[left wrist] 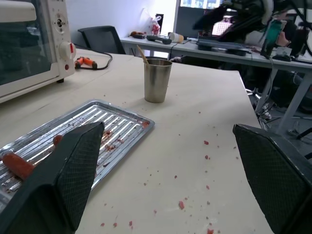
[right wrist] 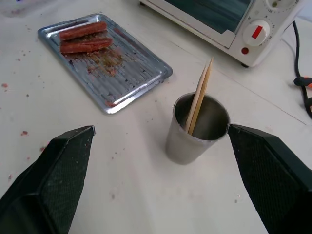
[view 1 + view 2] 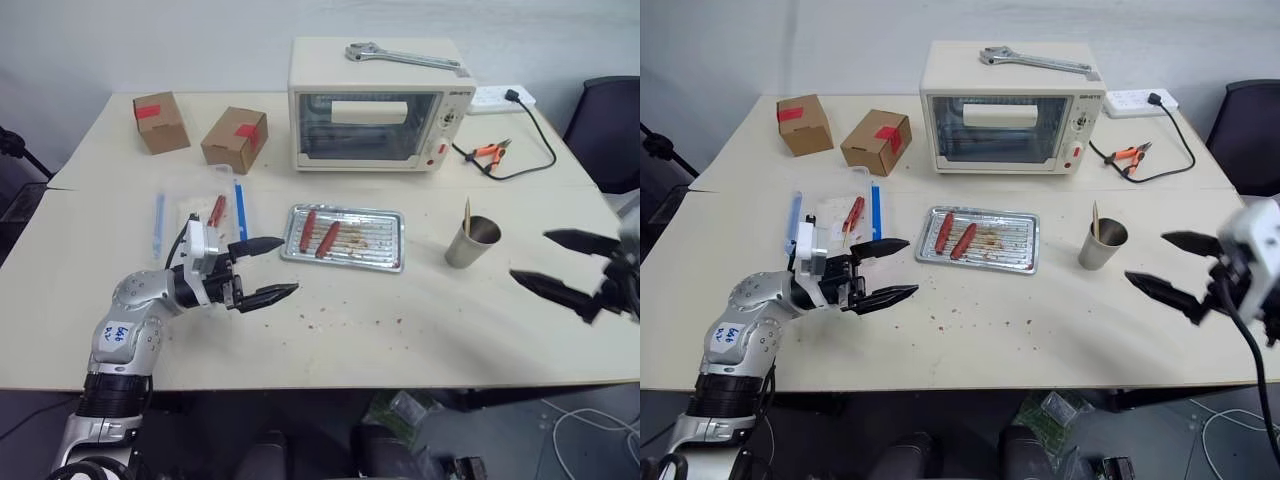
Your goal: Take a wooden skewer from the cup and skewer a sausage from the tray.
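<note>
A: Any writing legible here?
B: Blue handwritten marks on a white label on the left arm and small dial print on the toaster oven, neither readable.

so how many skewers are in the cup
2, both standing together in the cup, leaning on its rim nearest the toaster oven: one skewer, the other touching it.

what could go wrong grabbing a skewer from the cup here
The cup is light-looking and stands free on the table; the right gripper, jaws wide open, could knock it over. Two wooden skewers lean together, so both may come out at once. The sausages lie loose on the tray and may roll when pierced.
</note>
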`<state>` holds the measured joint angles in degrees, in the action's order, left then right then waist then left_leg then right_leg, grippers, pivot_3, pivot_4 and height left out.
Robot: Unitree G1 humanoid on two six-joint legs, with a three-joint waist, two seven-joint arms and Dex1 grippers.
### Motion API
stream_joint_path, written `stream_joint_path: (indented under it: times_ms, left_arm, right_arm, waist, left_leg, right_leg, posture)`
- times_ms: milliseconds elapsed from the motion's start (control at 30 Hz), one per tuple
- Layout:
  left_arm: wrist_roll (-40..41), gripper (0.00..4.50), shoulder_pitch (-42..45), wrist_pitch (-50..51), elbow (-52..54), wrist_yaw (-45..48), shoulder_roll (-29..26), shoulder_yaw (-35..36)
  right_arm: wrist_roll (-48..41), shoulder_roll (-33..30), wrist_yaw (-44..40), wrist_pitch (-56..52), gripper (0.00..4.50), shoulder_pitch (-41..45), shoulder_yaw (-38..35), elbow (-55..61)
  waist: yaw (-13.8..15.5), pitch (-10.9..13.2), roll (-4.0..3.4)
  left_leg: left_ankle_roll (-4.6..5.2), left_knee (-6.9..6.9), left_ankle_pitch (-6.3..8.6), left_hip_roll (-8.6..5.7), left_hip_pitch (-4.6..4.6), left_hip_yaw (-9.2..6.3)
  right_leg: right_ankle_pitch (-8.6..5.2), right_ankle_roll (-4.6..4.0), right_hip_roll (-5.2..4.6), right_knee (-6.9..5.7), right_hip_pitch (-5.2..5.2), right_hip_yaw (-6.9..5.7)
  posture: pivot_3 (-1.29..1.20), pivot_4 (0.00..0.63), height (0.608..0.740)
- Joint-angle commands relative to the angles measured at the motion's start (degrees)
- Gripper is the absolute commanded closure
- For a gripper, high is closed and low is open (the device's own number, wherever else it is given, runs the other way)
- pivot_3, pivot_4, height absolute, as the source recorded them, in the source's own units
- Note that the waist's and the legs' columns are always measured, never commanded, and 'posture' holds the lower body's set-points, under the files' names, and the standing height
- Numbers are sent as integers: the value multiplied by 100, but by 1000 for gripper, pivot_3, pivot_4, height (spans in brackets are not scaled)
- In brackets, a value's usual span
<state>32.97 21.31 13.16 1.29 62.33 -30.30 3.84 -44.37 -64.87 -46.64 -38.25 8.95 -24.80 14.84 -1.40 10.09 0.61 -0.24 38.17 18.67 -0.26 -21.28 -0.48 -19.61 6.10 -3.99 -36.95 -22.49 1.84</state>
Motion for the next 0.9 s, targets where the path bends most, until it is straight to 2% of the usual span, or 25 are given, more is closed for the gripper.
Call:
stream_joint_path:
  times_ms: [33,133,300,567,900]
  left_arm:
    - [-29,22,31,-21,198,-51,25,3]
    - [-55,22,-121,4,398,-136,15,-18]
    - [-168,22,-424,-52,739,-429,3,79]
    - [-116,22,-706,47,1116,-735,12,139]
    - [-108,22,-731,69,1179,-814,37,109]
  right_arm:
    - [267,37,248,-480,0,1035,846,-396]
    - [568,237,238,-596,0,1659,1397,-711]
    - [872,549,139,-724,0,2109,1850,-1015]
    - [1405,815,-36,-556,0,2442,2129,-1424]
    - [1695,1033,-153,-600,0,2516,2126,-1476]
  waist:
    - [-2,0,-1]
    - [23,0,-1]
    - [51,0,-1]
    - [112,0,-1]
    - [115,0,-2]
  left_leg:
    - [-5,-1,-3,-2,-6,2]
    - [-16,-5,-9,-1,-14,-2]
    - [-4,-3,-2,-6,-28,7]
    - [-4,2,-2,-7,-27,7]
    - [-6,1,-3,-7,-27,7]
  right_leg:
    - [0,0,-2,0,-7,2]
    - [0,0,-2,7,-11,-2]
    - [2,3,-15,4,-18,1]
    - [2,4,-16,9,-20,1]
    - [2,4,-15,9,-20,-1]
  posture:
    - [0,150,740]
    - [0,150,740]
    - [0,150,740]
    - [0,150,740]
    - [0,150,740]
